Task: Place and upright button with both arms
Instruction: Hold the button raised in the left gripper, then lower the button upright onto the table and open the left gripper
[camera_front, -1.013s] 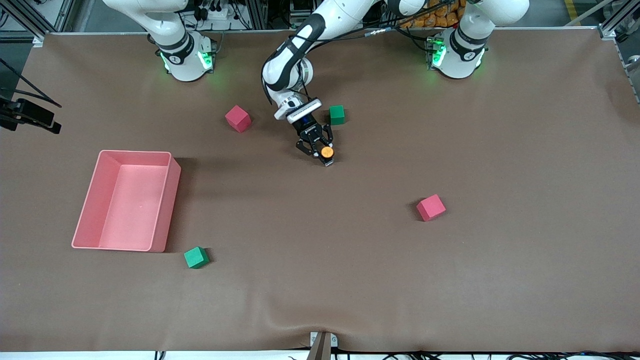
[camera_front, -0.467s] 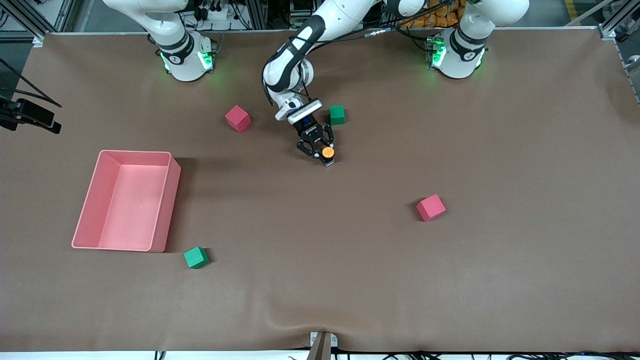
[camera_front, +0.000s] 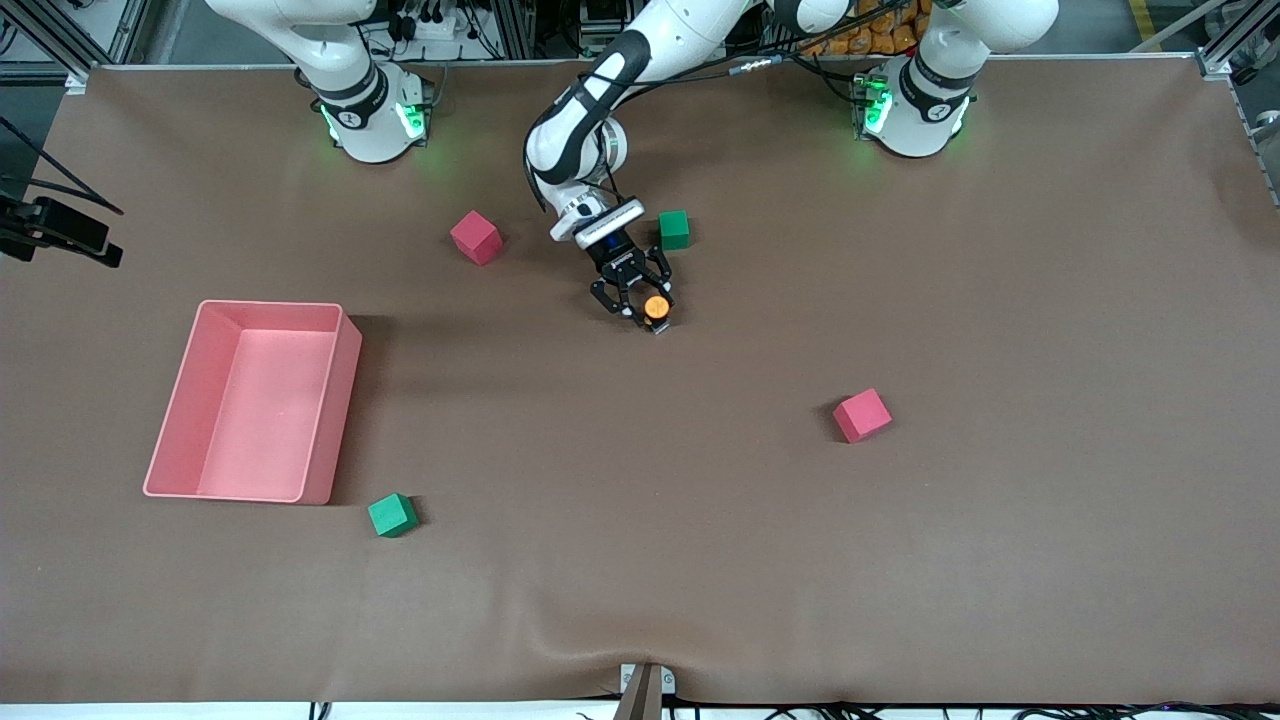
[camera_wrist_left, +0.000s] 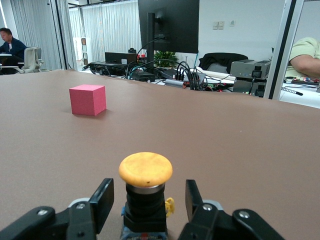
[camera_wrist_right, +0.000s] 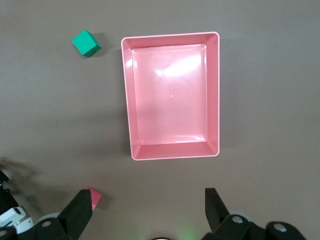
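Button (camera_wrist_left: 145, 192) is standing upright on the counter (camera_front: 700, 520), orange cap up and black body down, well in from every edge and somewhat closer to the edge where the arm bases stand than to the front camera's edge. The left pincer (camera_front: 636, 302) is straddling it, one finger on each side; in the left wrist view the fingers (camera_wrist_left: 102, 202) are showing a gap to the body on both sides, so the pincer is standing more than half open around the button and not pressing it, which suits a thing meant to balance on its own base. I judge the placing step to be at or near its end, with the release as the delicate part, since a finger dragging on the body could tip it. A green cube (camera_front: 674, 229) is sitting just beside the left wrist toward the bases' edge, and a red cube (camera_front: 476, 237) is lying toward the right arm's end. The right pincer (camera_wrist_right: 150, 212) is waiting with fingers spread wide and empty above the pink tray (camera_wrist_right: 126, 100), clear of the work. Another green cube (camera_front: 392, 515) is resting near the tray's corner closest to the front camera, and a second red cube (camera_front: 861, 415) is lying toward the left arm's end.
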